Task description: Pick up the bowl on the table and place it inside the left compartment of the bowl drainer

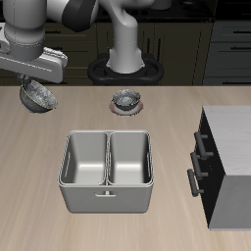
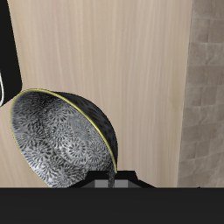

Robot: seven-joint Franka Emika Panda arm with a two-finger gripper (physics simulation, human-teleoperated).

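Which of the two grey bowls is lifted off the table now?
The bowl held tilted in the gripper; the other bowl rests on its pink-rimmed saucer.

One camera looks down from above and in front, taking in the whole table (image 1: pixel 59 123), the bowl drainer (image 1: pixel 107 169) and a dark cabinet (image 1: pixel 230 167). The other rides the wrist, pressed close to the bowl (image 2: pixel 61 140) over bare tabletop. Both share that bowl (image 1: pixel 37 95).

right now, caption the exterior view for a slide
Gripper holds the bowl tilted above the table, short of the bowl drainer.
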